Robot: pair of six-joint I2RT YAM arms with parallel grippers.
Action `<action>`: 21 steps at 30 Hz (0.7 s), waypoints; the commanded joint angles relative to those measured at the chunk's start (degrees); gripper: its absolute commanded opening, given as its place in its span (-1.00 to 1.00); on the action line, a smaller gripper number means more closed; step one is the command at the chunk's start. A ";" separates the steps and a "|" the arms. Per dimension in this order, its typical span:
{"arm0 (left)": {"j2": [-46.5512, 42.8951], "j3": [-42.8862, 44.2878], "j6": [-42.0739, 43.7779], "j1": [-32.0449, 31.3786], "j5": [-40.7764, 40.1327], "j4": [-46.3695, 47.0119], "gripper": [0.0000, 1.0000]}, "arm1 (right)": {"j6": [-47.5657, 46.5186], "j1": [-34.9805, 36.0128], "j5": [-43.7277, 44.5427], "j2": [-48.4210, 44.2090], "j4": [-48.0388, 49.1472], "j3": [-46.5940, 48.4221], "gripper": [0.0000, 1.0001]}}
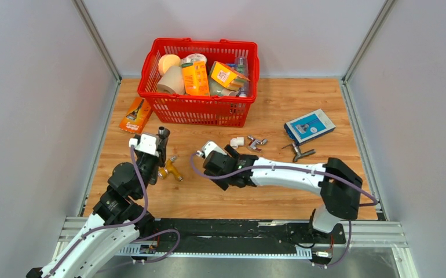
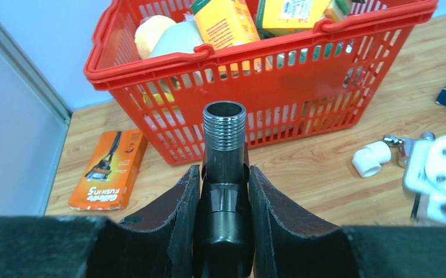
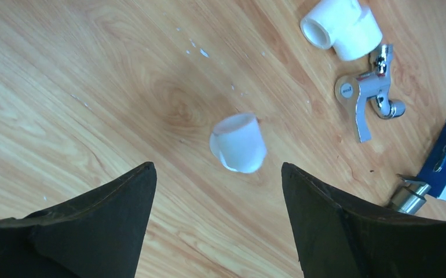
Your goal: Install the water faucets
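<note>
Dark threaded faucet [image 2: 224, 145] upright in left end effector [image 2: 224, 180]

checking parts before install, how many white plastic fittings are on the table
2. One white fitting lies under the right gripper, its jaws open; the other white fitting sits beside the chrome valve. More may hide in the basket.

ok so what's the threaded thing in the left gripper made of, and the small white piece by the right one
The faucet in the left gripper looks like metal with a dark glossy finish: sharp reflections, cut threads at its end. The white fitting before the open right gripper is probably plastic: opaque, matte, moulded walls.
</note>
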 commanded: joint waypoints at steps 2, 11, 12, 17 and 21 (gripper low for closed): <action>-0.02 1.09 1.25 0.21 5.68 5.69 -1.00 | -5.98 -7.43 -16.18 -5.80 -7.23 2.02 0.69; 1.31 1.35 1.51 0.21 10.17 5.16 -1.00 | -15.30 -11.92 -22.71 -1.86 -11.10 4.74 0.57; 1.48 1.35 1.43 0.21 10.35 5.08 -1.00 | -15.57 -12.54 -22.70 -0.99 -10.93 5.18 0.54; 1.39 1.35 1.51 0.21 10.70 5.16 -1.00 | -16.97 -13.95 -24.37 2.01 -10.31 6.94 0.39; 1.39 1.35 1.69 0.21 10.87 5.16 -1.00 | -17.41 -13.95 -23.85 4.73 -9.79 8.17 0.26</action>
